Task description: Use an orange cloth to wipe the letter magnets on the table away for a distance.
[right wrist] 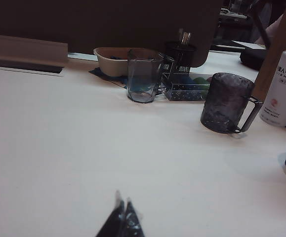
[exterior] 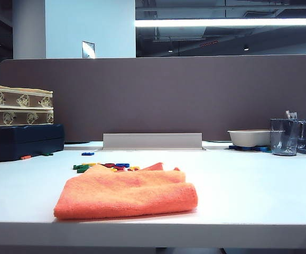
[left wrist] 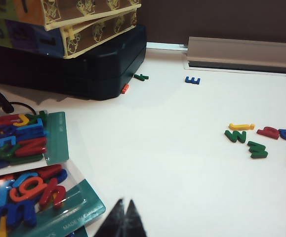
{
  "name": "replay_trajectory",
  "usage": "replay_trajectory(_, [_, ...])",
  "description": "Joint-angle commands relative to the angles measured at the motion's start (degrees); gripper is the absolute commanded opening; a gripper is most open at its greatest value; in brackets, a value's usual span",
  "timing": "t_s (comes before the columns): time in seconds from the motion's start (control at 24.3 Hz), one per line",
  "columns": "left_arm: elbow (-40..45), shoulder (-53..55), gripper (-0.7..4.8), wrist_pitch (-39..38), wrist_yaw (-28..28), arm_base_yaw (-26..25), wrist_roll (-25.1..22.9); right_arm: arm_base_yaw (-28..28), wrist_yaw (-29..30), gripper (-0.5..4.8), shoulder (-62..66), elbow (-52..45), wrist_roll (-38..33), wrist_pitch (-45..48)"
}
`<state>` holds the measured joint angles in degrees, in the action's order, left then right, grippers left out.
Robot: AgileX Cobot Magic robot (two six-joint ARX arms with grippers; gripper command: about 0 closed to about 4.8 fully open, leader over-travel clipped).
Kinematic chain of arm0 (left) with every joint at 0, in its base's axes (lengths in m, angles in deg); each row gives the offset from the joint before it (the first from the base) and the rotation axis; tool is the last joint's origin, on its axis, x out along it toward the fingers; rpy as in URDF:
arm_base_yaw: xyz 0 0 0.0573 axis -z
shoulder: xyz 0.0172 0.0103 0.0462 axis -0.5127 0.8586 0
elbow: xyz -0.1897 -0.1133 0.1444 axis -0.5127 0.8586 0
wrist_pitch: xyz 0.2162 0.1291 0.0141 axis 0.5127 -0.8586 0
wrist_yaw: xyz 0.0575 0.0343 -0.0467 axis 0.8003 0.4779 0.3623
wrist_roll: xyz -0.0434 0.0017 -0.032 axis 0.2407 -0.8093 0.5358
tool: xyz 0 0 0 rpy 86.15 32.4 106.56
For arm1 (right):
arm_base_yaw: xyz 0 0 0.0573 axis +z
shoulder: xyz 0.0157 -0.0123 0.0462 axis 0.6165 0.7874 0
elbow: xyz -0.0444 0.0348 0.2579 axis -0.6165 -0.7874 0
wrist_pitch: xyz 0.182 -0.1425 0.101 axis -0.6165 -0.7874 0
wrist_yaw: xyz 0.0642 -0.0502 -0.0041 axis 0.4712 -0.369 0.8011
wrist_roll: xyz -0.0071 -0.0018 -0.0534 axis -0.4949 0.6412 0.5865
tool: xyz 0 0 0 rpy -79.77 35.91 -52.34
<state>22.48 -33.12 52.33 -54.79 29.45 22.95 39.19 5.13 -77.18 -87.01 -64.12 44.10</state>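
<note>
My left jaws (left wrist: 124,219) and right jaws (right wrist: 123,217) hang closed and empty above the desk (exterior: 248,180), while the cloth (exterior: 126,193) lies near its front edge, magnets (exterior: 108,166) just behind.

Cloth (exterior: 126,193) nearest table's (exterior: 258,185) front edge; letter magnets (exterior: 106,167) just behind it; both grippers (left wrist: 123,217) (right wrist: 122,217) elsewhere.

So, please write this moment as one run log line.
phase: start | left gripper: shut | right gripper: shut | orange cloth: untouched
</note>
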Motion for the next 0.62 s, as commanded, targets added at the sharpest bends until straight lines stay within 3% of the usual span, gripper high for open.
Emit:
replay_trajectory(0.04, [-0.17,0.02,-0.06,0.39,-0.37,-0.07,0.77,0.00,-0.07,-0.01,-0.50,0.00,-0.07,0.61])
replay_trajectory(0.37, [-0.17,0.02,-0.06,0.48,-0.63,-0.07,0.79,0.00,-0.07,-0.01,-0.50,0.00,-0.07,0.61])
replay_trajectory(0.49, [-0.17,0.02,-0.05,4.85,-7.45,-0.07,0.57,0.00,-0.07,-0.01,-0.50,0.00,-0.07,0.61])
replay_trajectory(0.62, [-0.37,0.02,-0.03,8.87,-8.90,-0.04,0.70,0.00,-0.07,-0.01,-0.50,0.00,-0.07,0.61])
